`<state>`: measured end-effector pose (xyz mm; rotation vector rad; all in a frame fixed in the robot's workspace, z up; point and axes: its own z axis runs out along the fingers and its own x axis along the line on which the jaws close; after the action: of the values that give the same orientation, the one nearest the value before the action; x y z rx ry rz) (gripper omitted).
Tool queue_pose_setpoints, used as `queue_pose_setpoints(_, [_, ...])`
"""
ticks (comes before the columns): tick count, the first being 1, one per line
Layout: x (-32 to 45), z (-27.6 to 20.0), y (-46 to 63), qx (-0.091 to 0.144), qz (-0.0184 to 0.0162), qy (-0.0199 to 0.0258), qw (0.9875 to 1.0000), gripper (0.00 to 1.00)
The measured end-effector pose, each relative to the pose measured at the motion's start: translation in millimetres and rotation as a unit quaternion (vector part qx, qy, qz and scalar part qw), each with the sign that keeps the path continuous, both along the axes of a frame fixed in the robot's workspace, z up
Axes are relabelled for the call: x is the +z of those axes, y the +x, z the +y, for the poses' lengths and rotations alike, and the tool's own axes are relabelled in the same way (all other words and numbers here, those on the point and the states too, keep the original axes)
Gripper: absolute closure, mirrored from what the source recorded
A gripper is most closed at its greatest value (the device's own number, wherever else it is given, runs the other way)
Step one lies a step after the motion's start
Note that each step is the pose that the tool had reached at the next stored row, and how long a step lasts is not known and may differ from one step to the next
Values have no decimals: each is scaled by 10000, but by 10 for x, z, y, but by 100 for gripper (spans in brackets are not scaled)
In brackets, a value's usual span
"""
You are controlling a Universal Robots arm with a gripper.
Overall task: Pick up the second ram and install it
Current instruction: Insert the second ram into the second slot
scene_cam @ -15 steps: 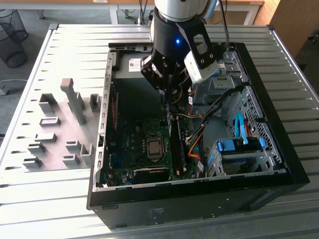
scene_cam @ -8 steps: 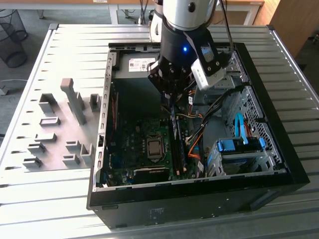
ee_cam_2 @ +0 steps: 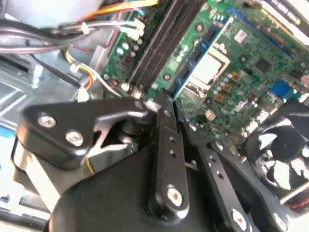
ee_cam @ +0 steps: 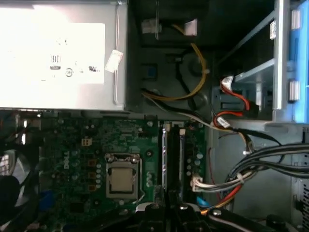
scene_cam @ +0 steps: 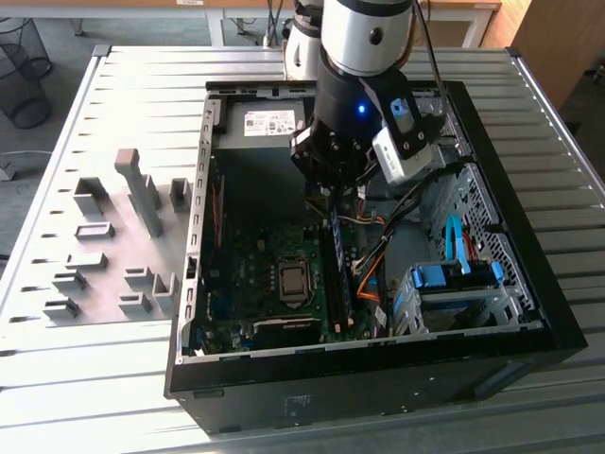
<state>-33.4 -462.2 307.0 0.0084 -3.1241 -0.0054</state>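
Black finger links of the gripper (ee_cam_2: 166,101) sit closest to the lens in the second wrist view. The two fingers are drawn narrow, tips almost meeting. I cannot tell whether they clamp the stick or only bear on its top edge.

At the tips: the second ram (ee_cam_2: 205,48), blue, standing on edge and parallel to the long black slots (ee_cam_2: 159,43). It lies on the side of the slots towards the CPU socket (ee_cam_2: 212,65). In the exterior view the second ram (scene_cam: 335,255) runs along the slot row from under the gripper (scene_cam: 329,194) towards the case's front wall. The gripper is at the stick's power-supply end. Whether the stick is fully seated is not visible.

Outward: green motherboard (scene_cam: 255,265) on the floor of the open case (scene_cam: 378,388). The power supply (ee_cam: 58,53) is at the case's back edge. Cable bundles (ee_cam: 251,164) run by the motherboard's edge beyond the slots, next to the blue drive cage (scene_cam: 454,274). Grey fixture blocks (scene_cam: 142,194) stand on the tabletop (scene_cam: 95,378) beside the case, at the exterior view's left.

Judgement on doing this step well:
- keep the stick square to its slot, not tilted along its length;
- push straight down, evenly at both ends;
- check the end latches are free to close;
- keep the fingers clear of the neighbouring slot and the cables.
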Motion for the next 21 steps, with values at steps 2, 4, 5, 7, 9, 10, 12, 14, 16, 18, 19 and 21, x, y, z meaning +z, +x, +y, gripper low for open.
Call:
queue_pose_setpoints(2, [0,0,-16,0,-1,0,10000,86])
queue_pose_setpoints(4, [-1,0,-16,0,-1,0,10000,86])
queue_pose_setpoints(5, [-2,0,-16,0,-1,0,10000,86])
queue_pose_setpoints(7, [-22,0,-14,2,-1,1,10000,86])
queue_pose_setpoints(9, [-42,1,-12,7,-1,-1,10000,86])
queue_pose_setpoints(10, [-44,0,-12,8,0,-2,10000,86])
queue_pose_setpoints(12, [-46,0,-12,8,-1,-2,10000,86])
queue_pose_setpoints(14, [-56,0,-12,9,-1,-1,10000,86])
queue_pose_setpoints(16, [-58,0,-12,9,-1,-2,10000,86])
queue_pose_setpoints(18, [-62,0,-12,9,-1,-1,10000,86])
queue_pose_setpoints(19, [-64,0,-11,9,-1,-1,10000,86])
queue_pose_setpoints(21, [-71,0,-12,9,-1,-1,10000,86])
